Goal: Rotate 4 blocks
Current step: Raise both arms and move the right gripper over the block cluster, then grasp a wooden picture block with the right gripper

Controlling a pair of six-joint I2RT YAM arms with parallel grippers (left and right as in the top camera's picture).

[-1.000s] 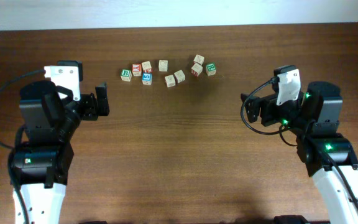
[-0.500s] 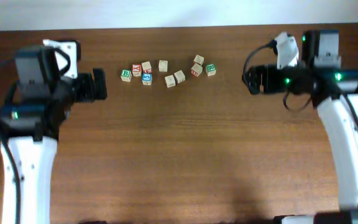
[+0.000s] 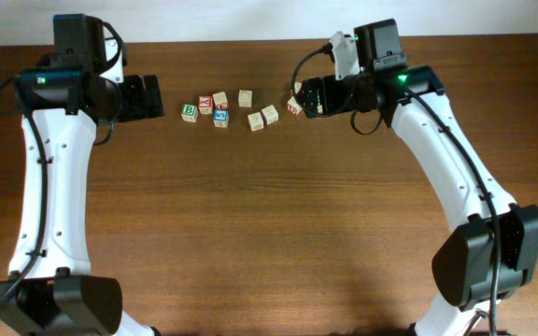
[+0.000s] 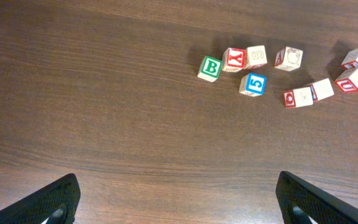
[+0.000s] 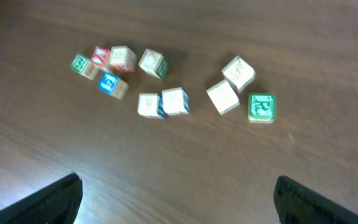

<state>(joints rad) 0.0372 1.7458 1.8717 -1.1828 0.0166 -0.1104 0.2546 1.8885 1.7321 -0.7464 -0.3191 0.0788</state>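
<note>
both sets of jaws stand wide and hold nothing: the left jaws hover near the blocks [image 3: 205, 107] on their left side, the right jaws above the other cluster [image 5: 222, 98] further right. the four blocks sit bunched on the bench [image 3: 269, 233]: green b [image 4: 210, 68], red y [image 4: 234, 59] and a pale cube [image 4: 256, 56] packed in a row, the blue 5 [image 4: 253, 84] just beside them on the near side. that crowding is the risk, as i judge it: wide jaws coming down on one cube could shove its neighbours or pinch two at once, and a turn would drag the rest. the loose pale cubes [image 3: 270, 114] close by invite a wrong pick. the bench is dark, smooth wood, so a nudged cube may slide. beyond its far edge runs a pale strip [image 3: 269, 19]; what it is i cannot tell.
</note>
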